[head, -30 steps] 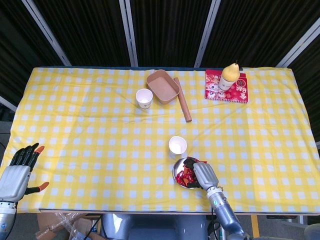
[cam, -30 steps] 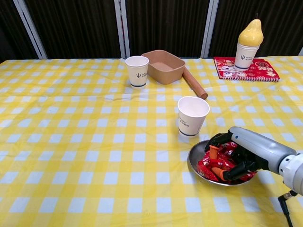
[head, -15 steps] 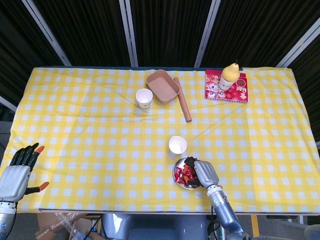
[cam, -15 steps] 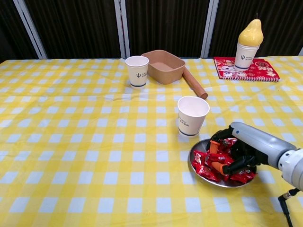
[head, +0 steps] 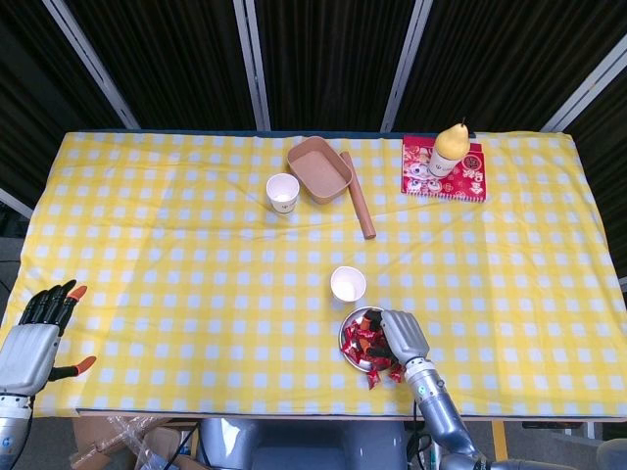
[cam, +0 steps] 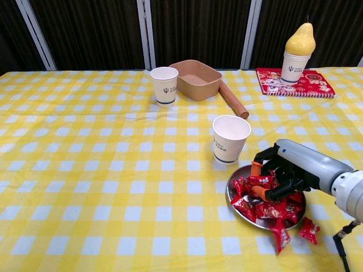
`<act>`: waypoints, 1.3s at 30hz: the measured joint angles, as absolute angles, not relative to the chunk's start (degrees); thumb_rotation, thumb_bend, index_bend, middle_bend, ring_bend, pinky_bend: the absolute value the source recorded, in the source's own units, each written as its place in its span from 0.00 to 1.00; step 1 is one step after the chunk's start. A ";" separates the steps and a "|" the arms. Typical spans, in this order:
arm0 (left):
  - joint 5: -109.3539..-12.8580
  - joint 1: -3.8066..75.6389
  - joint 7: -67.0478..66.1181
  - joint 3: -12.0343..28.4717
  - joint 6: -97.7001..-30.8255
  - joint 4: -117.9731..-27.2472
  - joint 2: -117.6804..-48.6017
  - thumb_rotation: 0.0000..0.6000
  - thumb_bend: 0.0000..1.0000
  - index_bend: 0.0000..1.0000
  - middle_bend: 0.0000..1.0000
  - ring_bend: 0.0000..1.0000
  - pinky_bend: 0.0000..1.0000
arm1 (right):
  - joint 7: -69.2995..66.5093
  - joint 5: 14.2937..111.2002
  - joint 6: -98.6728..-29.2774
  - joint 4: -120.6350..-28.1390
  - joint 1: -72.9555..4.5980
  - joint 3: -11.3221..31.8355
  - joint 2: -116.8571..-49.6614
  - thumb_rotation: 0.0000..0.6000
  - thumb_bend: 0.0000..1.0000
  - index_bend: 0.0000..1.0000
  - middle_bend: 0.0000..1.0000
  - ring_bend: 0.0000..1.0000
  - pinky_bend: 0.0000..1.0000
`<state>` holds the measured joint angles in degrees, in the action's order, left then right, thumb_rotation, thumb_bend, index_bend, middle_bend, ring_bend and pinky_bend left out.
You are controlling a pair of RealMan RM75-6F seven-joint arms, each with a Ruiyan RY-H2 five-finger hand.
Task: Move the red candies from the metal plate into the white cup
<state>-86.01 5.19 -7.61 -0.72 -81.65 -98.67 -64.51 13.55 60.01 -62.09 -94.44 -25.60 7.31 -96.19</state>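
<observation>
The right robot hand [cam: 283,170] pinches one of the light, crinkly red wrapped candies [cam: 266,199] (slippery foil; grip its middle).

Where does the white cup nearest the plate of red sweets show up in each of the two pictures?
Head view: the white cup stands just below the middle of the picture, right above the metal plate.
Chest view: the white cup is right of centre, just behind the metal plate.
Shared landmark: the wooden rolling pin lies beyond the cup in both views.
</observation>
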 measured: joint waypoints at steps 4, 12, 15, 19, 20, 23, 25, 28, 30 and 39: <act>-86.02 5.20 -7.65 -0.73 -81.61 -98.68 -64.51 1.00 0.00 0.00 0.00 0.00 0.00 | 13.34 60.13 -62.11 -94.53 -25.59 7.34 -96.28 1.00 0.47 0.69 0.68 0.82 0.90; -85.99 5.21 -7.68 -0.70 -81.63 -98.71 -64.52 1.00 0.00 0.00 0.00 0.00 0.00 | 13.09 60.71 -62.82 -95.17 -25.80 8.31 -96.00 1.00 0.48 0.69 0.68 0.82 0.90; -85.93 5.20 -7.65 -0.70 -81.60 -98.74 -64.52 1.00 0.00 0.00 0.00 0.00 0.00 | 13.51 60.86 -63.24 -96.19 -25.93 8.72 -95.44 1.00 0.48 0.69 0.68 0.82 0.90; -85.88 5.23 -7.64 -0.70 -81.52 -98.75 -64.49 1.00 0.00 0.00 0.00 0.00 0.00 | 14.38 61.17 -63.94 -97.99 -26.14 9.31 -94.39 1.00 0.48 0.69 0.68 0.82 0.90; -85.87 5.25 -7.64 -0.70 -81.48 -98.76 -64.49 1.00 0.00 0.00 0.00 0.00 0.00 | 14.57 61.21 -64.09 -98.43 -26.19 9.46 -94.13 1.00 0.48 0.69 0.68 0.82 0.90; -85.77 5.29 -7.64 -0.71 -81.33 -98.83 -64.44 1.00 0.00 0.00 0.00 0.00 0.00 | 15.28 61.30 -64.63 -100.23 -26.38 10.06 -93.21 1.00 0.48 0.69 0.68 0.82 0.90; -85.76 5.31 -7.64 -0.70 -81.29 -98.89 -64.41 1.00 0.00 0.00 0.00 0.00 0.00 | 16.10 61.25 -65.04 -101.89 -26.61 10.60 -92.43 1.00 0.48 0.69 0.68 0.82 0.90; -85.72 5.34 -7.61 -0.72 -81.21 -98.97 -64.34 1.00 0.00 0.00 0.00 0.00 0.00 | 18.00 60.83 -65.60 -104.19 -27.22 11.58 -91.39 1.00 0.48 0.69 0.68 0.82 0.90; -85.71 5.36 -7.55 -0.73 -81.15 -99.03 -64.30 1.00 0.00 0.00 0.00 0.00 0.00 | 19.29 60.08 -65.89 -105.34 -27.88 12.53 -90.96 1.00 0.48 0.69 0.68 0.82 0.90; -85.16 5.50 -6.97 -0.54 -80.79 -99.16 -63.98 1.00 0.00 0.00 0.00 0.00 0.00 | 23.52 54.86 -65.46 -105.73 -32.50 16.68 -92.06 1.00 0.48 0.69 0.68 0.82 0.90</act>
